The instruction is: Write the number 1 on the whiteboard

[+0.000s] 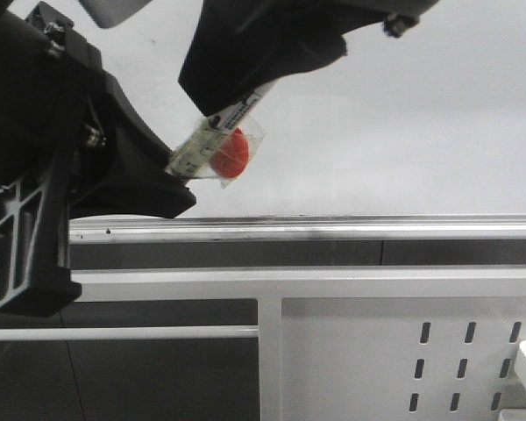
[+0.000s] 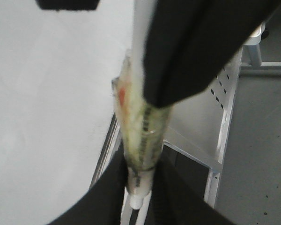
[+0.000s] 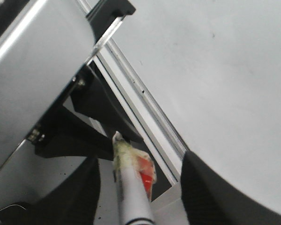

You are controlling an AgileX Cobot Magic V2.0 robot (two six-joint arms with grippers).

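Both grippers, left (image 1: 180, 175) and right (image 1: 245, 92), clamp one marker (image 1: 215, 136) before the unmarked whiteboard (image 1: 421, 114). Risk: opposing pulls twist marker loose during handover.

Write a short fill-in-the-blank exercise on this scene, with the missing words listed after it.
1. The white marker wrapped in clear plastic is held at once by ____ black grippers, the left gripper and the right gripper.
2. The round piece inside the plastic wrap is coloured ____.
3. No stroke of the number 1 shows on the large glossy white-grey whiteboard, so its surface is ____.
4. The silver metal tray rail runs along the board's ____ edge.

Missing words: two; red; blank; lower
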